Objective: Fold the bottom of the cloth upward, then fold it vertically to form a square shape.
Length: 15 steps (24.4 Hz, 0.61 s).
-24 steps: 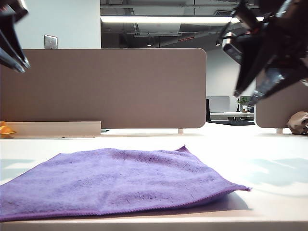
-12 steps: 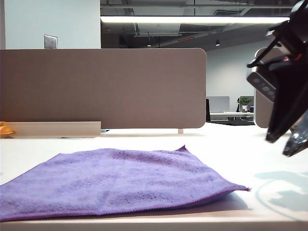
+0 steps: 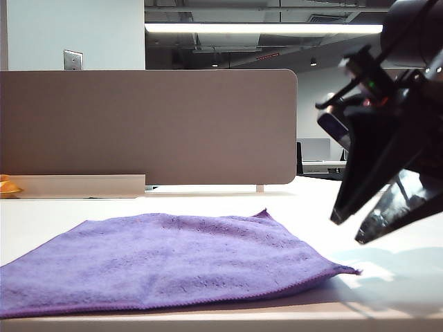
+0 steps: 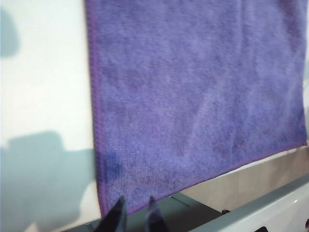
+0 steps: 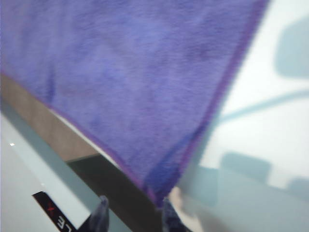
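Note:
The purple cloth (image 3: pixel 173 256) lies spread flat on the white table (image 3: pixel 311 200), one corner pointing right near the front edge. My right gripper (image 3: pixel 348 232) hangs just above and right of that corner, jaws apart and empty. In the right wrist view the cloth (image 5: pixel 120 72) fills most of the frame, and its corner tip sits between the open right gripper (image 5: pixel 133 215) fingertips' line of sight. In the left wrist view my left gripper (image 4: pixel 135 215) hovers open over the front edge of the cloth (image 4: pixel 193 96), near its other front corner, holding nothing. The left gripper is outside the exterior view.
A tall beige partition (image 3: pixel 149 128) stands along the back of the table. An orange object (image 3: pixel 8 187) peeks in at the far left. The table's front edge runs right under the cloth's near hem, with a dark drop beyond it.
The right gripper has come down from the upper right and swung in toward the cloth's right corner. The left gripper, seen top left a second ago, has left the exterior view.

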{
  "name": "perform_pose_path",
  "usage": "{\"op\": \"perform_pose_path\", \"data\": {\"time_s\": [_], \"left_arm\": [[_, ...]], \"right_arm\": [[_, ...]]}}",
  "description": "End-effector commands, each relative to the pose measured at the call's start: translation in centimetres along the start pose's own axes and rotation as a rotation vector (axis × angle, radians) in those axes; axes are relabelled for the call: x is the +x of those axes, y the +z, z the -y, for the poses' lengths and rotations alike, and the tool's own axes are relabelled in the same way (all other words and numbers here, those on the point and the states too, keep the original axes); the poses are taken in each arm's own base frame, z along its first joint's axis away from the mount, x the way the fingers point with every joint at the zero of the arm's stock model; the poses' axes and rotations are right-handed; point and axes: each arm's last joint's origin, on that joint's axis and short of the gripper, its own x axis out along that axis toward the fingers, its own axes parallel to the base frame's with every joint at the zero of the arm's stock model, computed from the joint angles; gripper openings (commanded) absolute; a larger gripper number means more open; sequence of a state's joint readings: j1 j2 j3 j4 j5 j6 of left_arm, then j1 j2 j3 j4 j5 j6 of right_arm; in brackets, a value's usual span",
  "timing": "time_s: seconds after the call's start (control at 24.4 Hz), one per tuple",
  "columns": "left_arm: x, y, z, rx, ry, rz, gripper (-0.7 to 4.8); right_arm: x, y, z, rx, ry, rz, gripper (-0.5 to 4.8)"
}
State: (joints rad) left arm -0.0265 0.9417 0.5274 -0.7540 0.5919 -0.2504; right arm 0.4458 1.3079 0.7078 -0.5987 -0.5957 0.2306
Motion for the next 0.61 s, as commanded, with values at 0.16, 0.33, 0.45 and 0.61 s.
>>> {"op": "perform_pose_path", "data": {"time_s": [0.16,0.33,0.45,0.61], "left_arm": [[-0.1,0.0,0.0,-0.012,0.035,0.011,0.57],[-0.1,0.0,-0.1,-0.016,0.037,0.01,0.57],[0.0,0.0,-0.1,-0.022,0.038,0.006,0.57],[0.0,-0.1,-0.2,-0.034,0.081,0.011,0.57]], "right_arm": [[1.3,0.2,0.8,0.045,-0.002,-0.057,1.81],[2.1,0.4,1.3,0.058,-0.001,-0.078,1.81],[2.2,0.6,1.3,0.05,0.013,-0.067,1.81],[2.2,0.9,1.2,0.053,0.029,-0.047,1.81]]}}
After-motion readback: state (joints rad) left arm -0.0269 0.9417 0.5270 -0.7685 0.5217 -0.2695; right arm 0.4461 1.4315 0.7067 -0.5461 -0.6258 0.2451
